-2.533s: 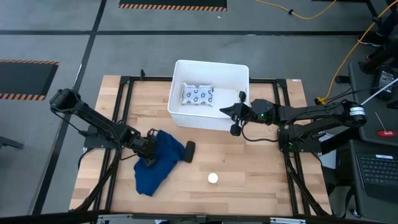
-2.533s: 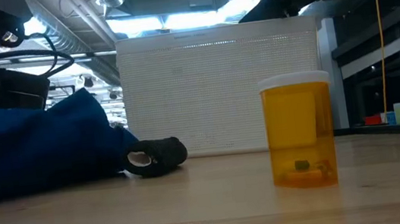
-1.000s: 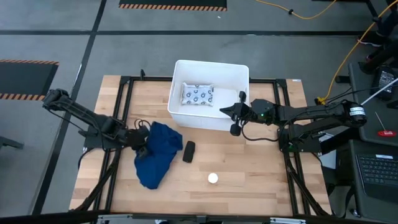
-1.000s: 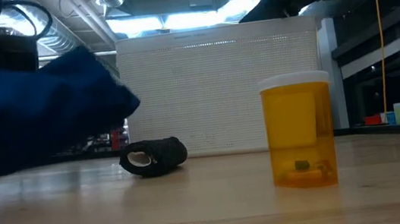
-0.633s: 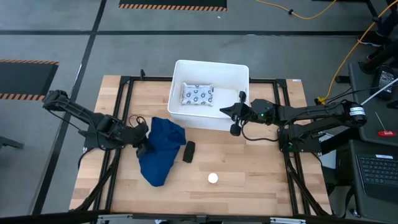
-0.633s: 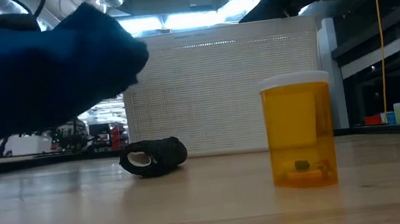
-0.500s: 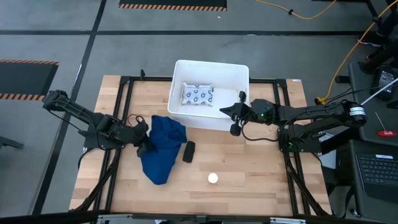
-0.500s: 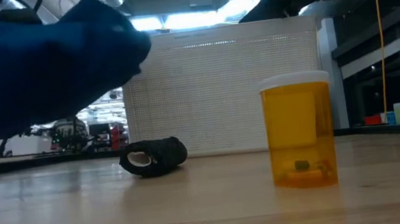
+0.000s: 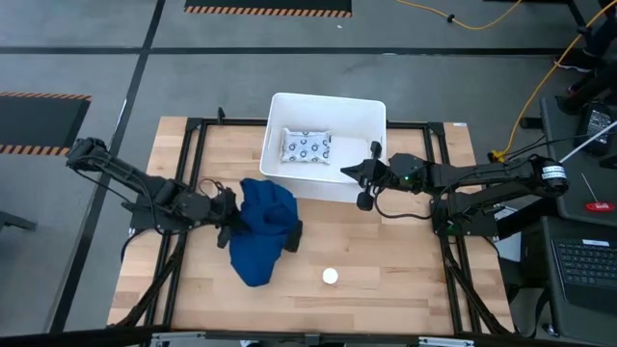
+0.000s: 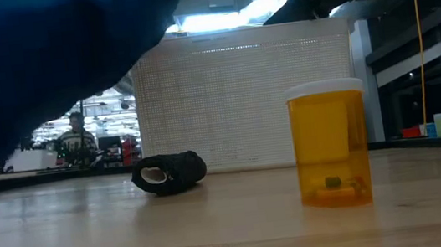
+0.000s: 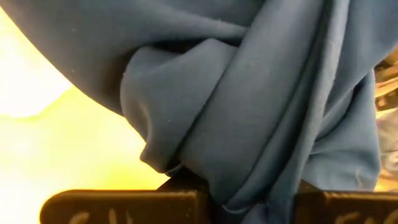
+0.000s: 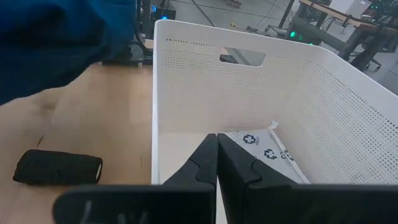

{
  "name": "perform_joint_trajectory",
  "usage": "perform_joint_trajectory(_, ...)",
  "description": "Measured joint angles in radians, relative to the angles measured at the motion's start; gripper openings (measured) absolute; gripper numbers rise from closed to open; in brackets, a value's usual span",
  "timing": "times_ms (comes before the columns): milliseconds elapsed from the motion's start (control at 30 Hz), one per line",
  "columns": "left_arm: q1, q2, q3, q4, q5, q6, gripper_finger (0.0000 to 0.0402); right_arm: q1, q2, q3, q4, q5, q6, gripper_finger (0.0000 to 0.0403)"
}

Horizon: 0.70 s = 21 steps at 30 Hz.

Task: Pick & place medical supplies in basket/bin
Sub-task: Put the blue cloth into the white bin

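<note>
left gripper (image 9: 229, 218) – fingers clamped, seemingly | right gripper (image 9: 359, 183) – fingers together

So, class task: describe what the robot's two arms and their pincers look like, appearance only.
Both arms are dark, slim and jointed, with black cables looped along them. The left pincer is black, its fingers flat, matt bars. The right pincer is black too, its fingers tapering to a wedge; a small green light shows behind it, and a pale band with dark marks rings the arm's far end.
</note>
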Motion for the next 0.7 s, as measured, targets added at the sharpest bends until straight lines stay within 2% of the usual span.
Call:
perform_joint_trajectory(133,0.0,0.064,0.108,-0.038,-0.01,0.091,0.0035,0.0,0.0,0.0,0.001,0.0,0.0,0.0008)
perform_joint_trajectory(233,0.0,0.113,0.22,-0.144,-0.021,0.142,0.0035,0.0,0.0,0.0,0.001,0.0,0.0,0.0008)
perform_joint_trajectory(433,0.001,0.211,0.442,-0.409,-0.171,0.174,0.0035,0.0,0.0,0.0,0.002,0.0,0.001,0.0008)
perform_joint_trajectory(700,0.0,0.254,0.659,-0.434,-0.186,0.371,0.004,0.0,0.0,0.0,0.002,0.0,0.001,0.0008)
